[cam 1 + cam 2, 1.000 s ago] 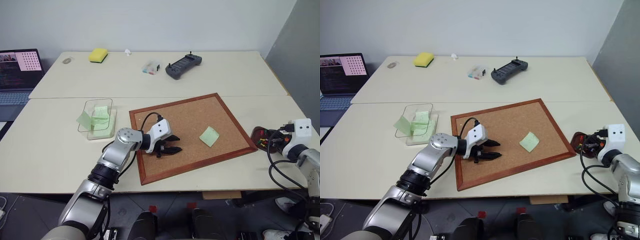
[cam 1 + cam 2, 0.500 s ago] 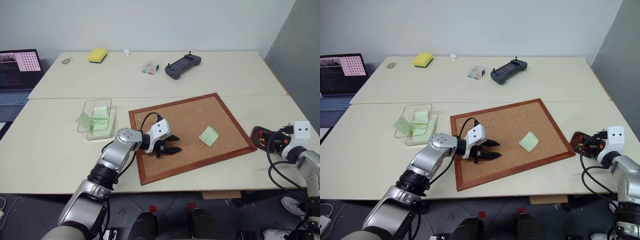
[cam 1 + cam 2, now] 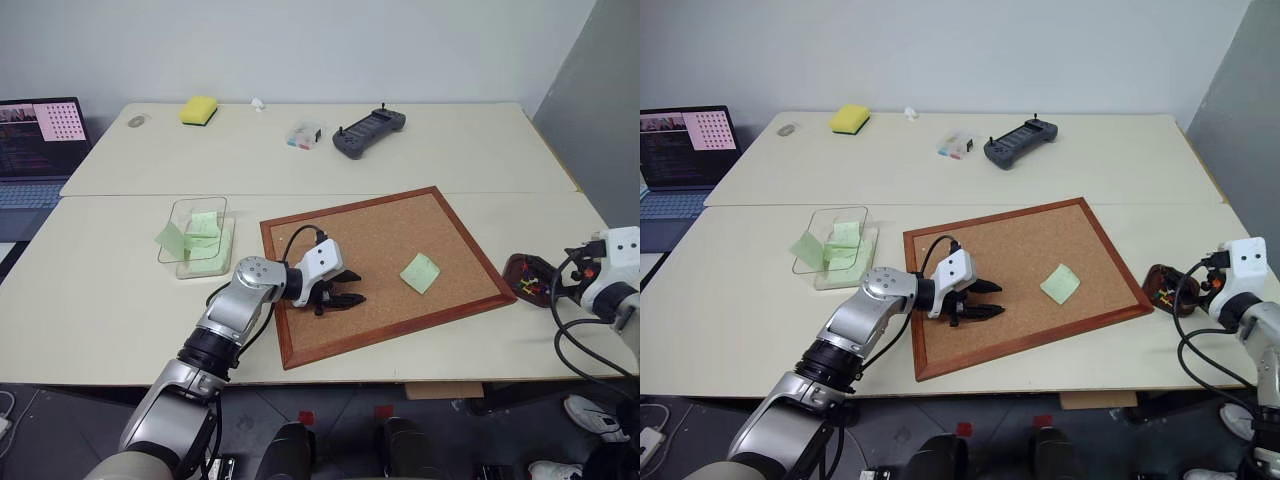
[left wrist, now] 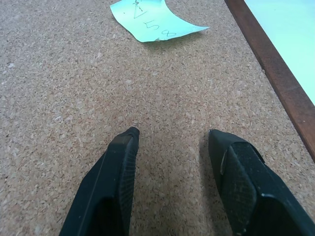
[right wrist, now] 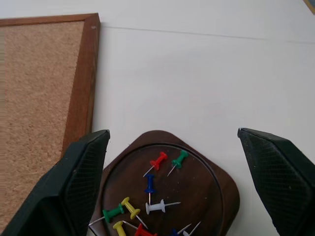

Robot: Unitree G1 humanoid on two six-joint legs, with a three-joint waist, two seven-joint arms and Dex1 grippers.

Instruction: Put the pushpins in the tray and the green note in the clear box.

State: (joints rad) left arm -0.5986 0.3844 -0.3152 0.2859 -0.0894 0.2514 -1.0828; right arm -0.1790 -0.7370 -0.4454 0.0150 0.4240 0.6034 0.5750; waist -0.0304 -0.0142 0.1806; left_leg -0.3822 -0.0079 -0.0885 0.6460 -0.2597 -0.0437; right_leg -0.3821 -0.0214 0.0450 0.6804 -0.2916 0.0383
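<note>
So since a second ago my right end effector (image 5: 172, 182) has gone from pinched shut to spread wide, and it's lifted a bit off the small dark reddish-brown tray with rounded edges (image 5: 224, 189). It's got nothing in it now. Directly below and between its black fingers (image 5: 81, 182) sits that tray, with a red-headed pushpin (image 5: 158, 161) and a green-headed pushpin (image 5: 180, 158) lying side by side in it, among a handful of other pins in blue, white, yellow and green. The wooden frame of the big corkboard (image 5: 83, 78) runs just beside the tray.

My left end effector (image 4: 172, 135) hasn't budged. It's parked low over the cork with its fingers partly apart, holding nothing. The pale green square sticky note (image 4: 152, 22) lies flat on the cork out ahead of its tips, one corner curling up a bit, with some scribbles on it.

The transparent plastic box with the pale green bottom (image 3: 190, 240) sits on the cream desk (image 3: 90, 300), off the board's edge behind the left arm, well apart from the note.
</note>
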